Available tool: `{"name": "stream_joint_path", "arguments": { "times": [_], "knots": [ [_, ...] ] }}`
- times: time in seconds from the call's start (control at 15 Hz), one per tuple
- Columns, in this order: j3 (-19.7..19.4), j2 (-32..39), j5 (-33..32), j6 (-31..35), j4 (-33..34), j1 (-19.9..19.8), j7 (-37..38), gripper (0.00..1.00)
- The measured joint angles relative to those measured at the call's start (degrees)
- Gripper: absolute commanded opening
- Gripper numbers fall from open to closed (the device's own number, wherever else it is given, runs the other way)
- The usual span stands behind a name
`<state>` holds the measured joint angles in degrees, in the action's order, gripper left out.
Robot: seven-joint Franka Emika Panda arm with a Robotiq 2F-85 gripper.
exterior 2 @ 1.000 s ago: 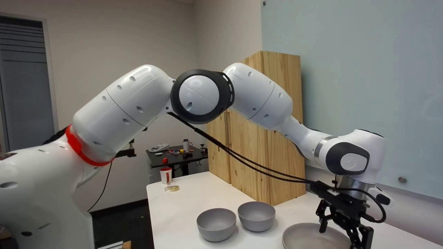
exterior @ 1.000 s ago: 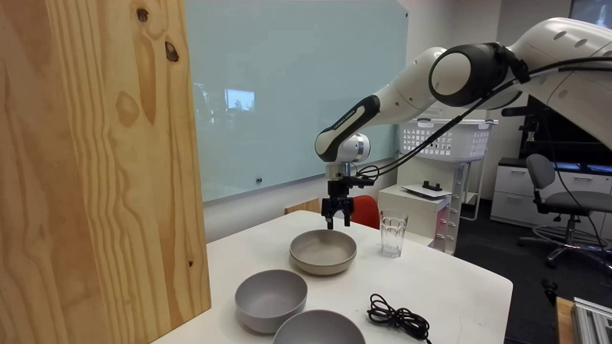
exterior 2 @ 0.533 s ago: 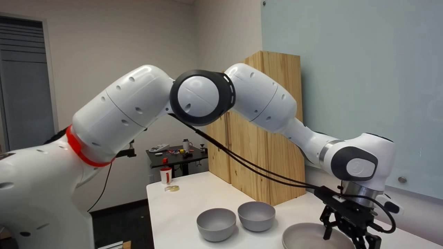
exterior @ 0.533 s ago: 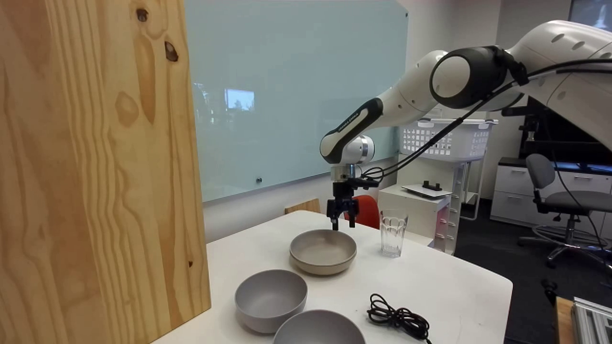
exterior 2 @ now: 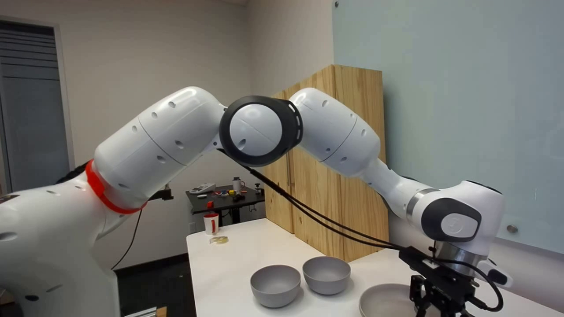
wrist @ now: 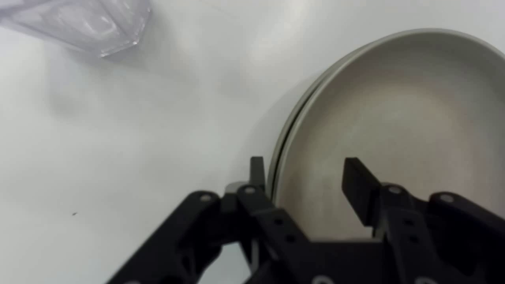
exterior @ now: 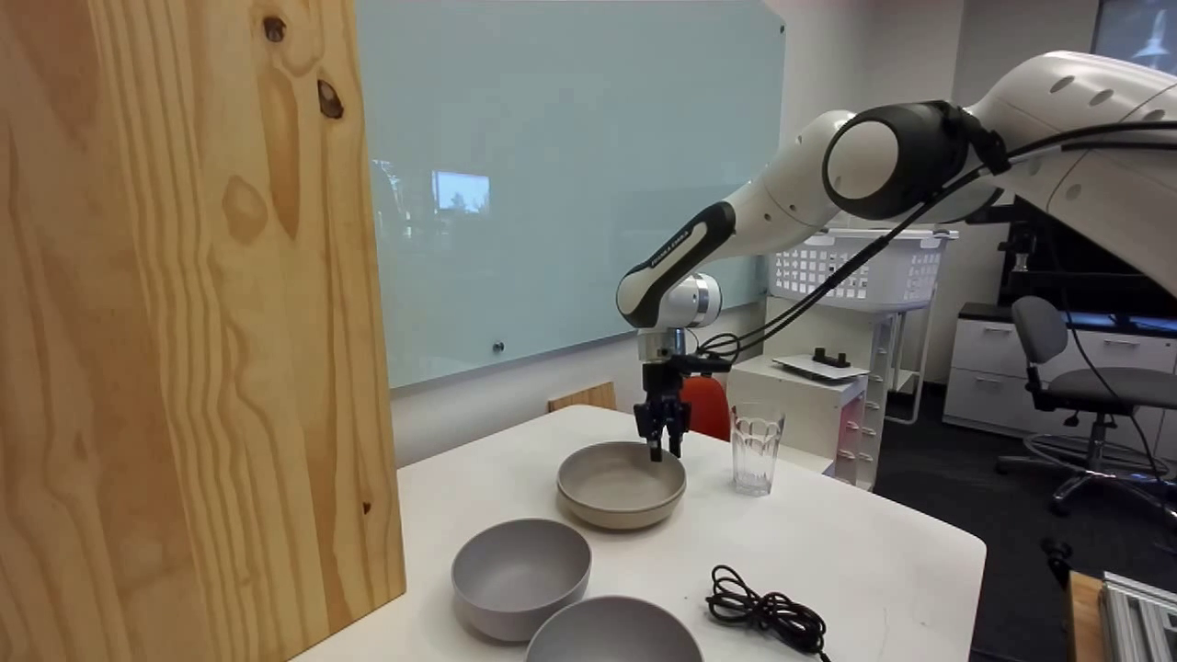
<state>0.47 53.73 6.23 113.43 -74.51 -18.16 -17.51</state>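
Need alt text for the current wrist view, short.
Open black gripper at the edge of two nested, shallow beige bowls, one finger outside their rims, the other over or inside the top bowl; contact is unclear. Part of a clear glass shows at upper left on the white table.

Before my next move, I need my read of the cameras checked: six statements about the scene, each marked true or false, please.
1. The gripper is open. True.
2. Two shallow beige dishes are nested one in the other. True.
3. In the wrist view, both fingers show outside the dishes. False: one shows over the dishes' inside, the other outside.
4. The clear glass lies on its side. False: the glass stands upright on the white table.
5. The black cable is stretched out straight. False: the cable lies coiled in a bundle.
6. Two grey bowls stand on the table. True.
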Motion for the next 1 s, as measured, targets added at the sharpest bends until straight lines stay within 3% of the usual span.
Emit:
{"name": "stream_joint_path", "arguments": {
  "times": [0.2, 0.27, 1.0],
  "knots": [
    [-0.02, 0.33, -0.01, 0.02, 0.0, 0.0, -0.2, 0.03],
    [-0.01, 0.37, -0.01, 0.02, 0.0, 0.01, -0.29, 0.0],
    [0.03, 0.51, -0.11, -0.29, 0.13, 0.2, -0.77, 0.01]
  ]
}}
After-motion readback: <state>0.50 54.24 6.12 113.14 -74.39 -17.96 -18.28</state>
